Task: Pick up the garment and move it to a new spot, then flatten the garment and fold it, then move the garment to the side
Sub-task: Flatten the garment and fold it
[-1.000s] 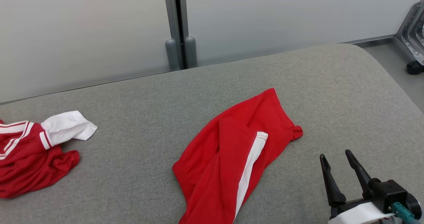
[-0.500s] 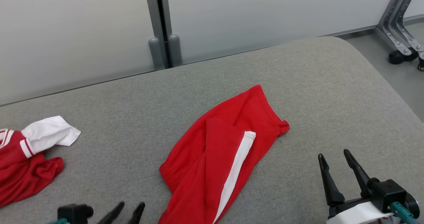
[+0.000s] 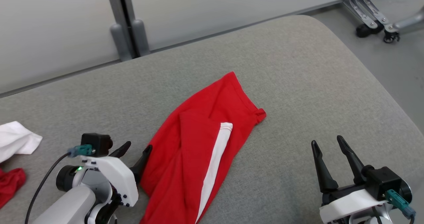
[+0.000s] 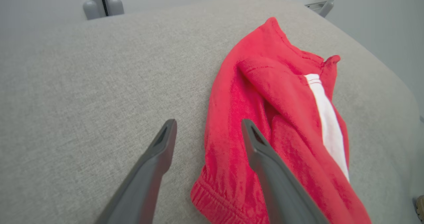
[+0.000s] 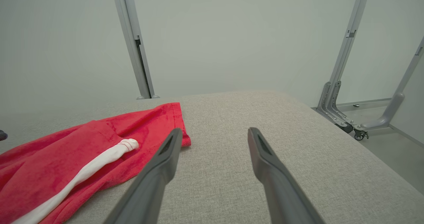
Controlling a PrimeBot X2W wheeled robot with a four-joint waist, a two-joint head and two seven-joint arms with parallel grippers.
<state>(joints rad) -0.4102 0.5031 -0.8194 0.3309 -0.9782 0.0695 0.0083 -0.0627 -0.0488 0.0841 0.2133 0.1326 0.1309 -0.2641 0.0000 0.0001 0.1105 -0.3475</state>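
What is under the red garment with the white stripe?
The grey cushion lies under the red garment and shows beside it. Whether anything else lies beneath cannot be seen: the cloth covers it.

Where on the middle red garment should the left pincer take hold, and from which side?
The gathered elastic edge of the red garment, nearest the left pincer. Come from the robot's left: that edge lies free on the grey cushion, slightly bunched, so probably pinchable.

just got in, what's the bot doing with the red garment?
Nothing is held yet. The red garment with a white stripe lies rumpled on the grey padded table. The left gripper is at its left edge, jaws open. The right gripper sits open off to the right, apart from the cloth.
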